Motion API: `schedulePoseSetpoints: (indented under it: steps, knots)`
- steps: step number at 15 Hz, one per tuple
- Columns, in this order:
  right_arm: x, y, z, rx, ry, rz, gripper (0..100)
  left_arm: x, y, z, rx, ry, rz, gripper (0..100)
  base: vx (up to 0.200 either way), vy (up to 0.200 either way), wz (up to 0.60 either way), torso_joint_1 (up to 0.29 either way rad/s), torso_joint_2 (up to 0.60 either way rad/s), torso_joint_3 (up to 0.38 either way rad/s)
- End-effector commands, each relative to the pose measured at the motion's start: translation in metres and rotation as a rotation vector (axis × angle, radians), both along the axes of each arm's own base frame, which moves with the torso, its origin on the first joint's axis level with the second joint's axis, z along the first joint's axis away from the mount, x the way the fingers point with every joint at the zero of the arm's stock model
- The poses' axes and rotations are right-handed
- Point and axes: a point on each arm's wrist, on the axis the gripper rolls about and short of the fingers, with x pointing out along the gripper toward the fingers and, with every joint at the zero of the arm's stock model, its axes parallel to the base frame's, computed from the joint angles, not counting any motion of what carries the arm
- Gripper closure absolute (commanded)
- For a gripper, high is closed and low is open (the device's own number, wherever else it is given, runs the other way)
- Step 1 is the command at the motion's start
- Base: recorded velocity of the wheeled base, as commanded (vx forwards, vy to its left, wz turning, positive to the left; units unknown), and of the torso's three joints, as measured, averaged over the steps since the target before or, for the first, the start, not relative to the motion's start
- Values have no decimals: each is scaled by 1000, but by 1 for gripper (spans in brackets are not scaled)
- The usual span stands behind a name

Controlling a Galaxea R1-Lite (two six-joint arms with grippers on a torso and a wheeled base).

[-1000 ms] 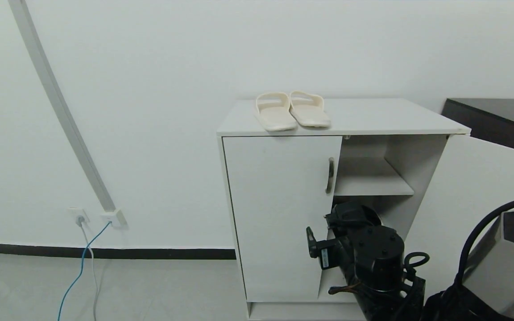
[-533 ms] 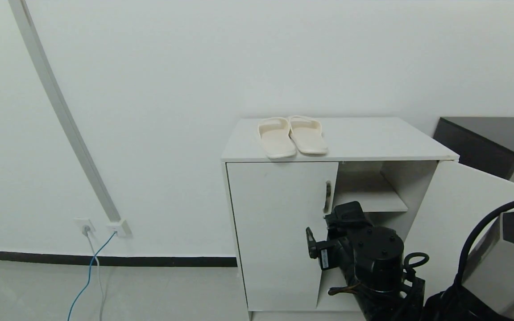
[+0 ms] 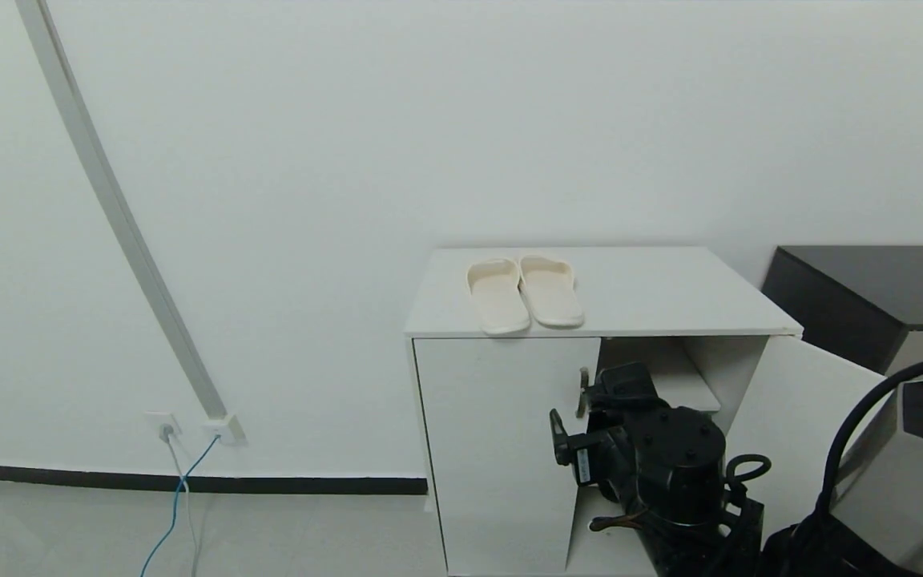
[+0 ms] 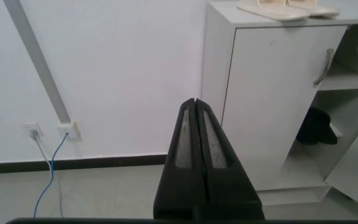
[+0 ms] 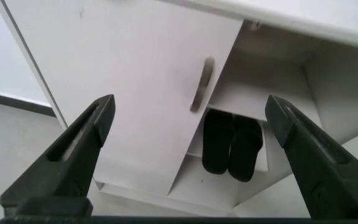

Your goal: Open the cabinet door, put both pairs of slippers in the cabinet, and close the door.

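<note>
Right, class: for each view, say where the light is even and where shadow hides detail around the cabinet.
Head view: soft, even light on the cabinet top, no glare, cream slippers barely shadowed. Right wrist view: the cabinet's open interior is shaded, and the black slippers read as dark shapes. Left wrist view: the same shade swallows them.

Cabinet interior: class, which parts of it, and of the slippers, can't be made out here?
- Head view: the right arm covers the cabinet's lower compartment.
- Left wrist view: the black slippers are too small and dark to tell apart.
- Left wrist view: the cream slippers are cut by the picture's edge.
</note>
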Motion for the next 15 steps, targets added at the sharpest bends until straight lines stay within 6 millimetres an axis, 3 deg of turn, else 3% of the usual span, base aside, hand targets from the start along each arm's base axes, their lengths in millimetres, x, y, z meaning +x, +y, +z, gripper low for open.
schedulePoseSetpoints:
  steps: [1, 7, 15]
  knots:
    - [-1, 0, -1, -2, 3, 2, 0, 0, 0, 0, 0, 0, 1, 100, 0, 0, 0, 246, -574, -334]
    - [-1, 0, -2, -7, 7, 2, 0, 0, 0, 0, -1, 0, 1, 100, 0, 0, 0, 246, -565, -313]
    - [-7, -4, -7, -9, 10, 46, 0, 0, 0, 0, -1, 0, 1, 100, 0, 0, 0, 176, -377, -201]
